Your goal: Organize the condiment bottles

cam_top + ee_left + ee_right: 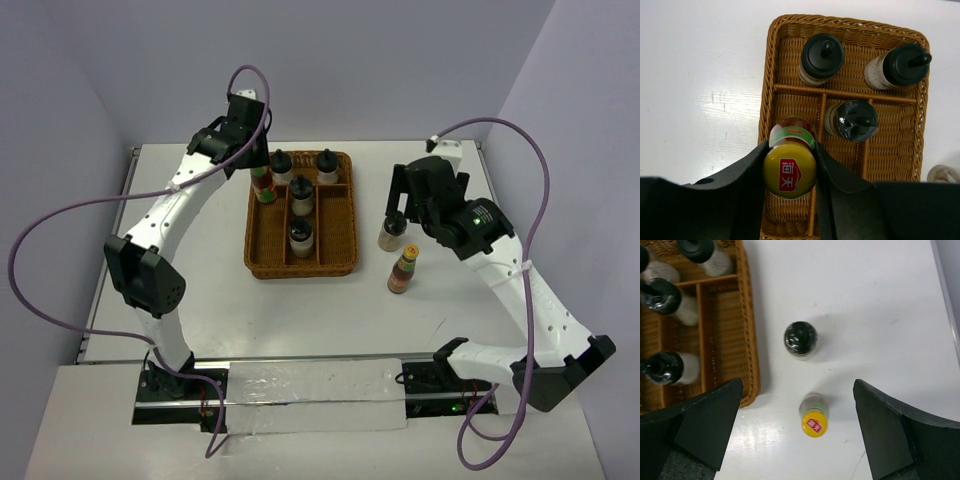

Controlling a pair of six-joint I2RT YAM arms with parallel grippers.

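One yellow-capped bottle point(789, 174) is clamped in the left end effector point(791, 154); the right end effector point(797, 387) hangs open.

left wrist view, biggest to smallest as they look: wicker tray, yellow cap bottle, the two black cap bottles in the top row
1. wicker tray
2. yellow cap bottle, inflated by nearness to the camera
3. upper-left black cap bottle and upper-right black cap bottle: look alike

Bright, even overhead light; the white table point(300, 310) shows mild glare, shadows are soft, and the near jaws look blurred, perhaps unfocused.
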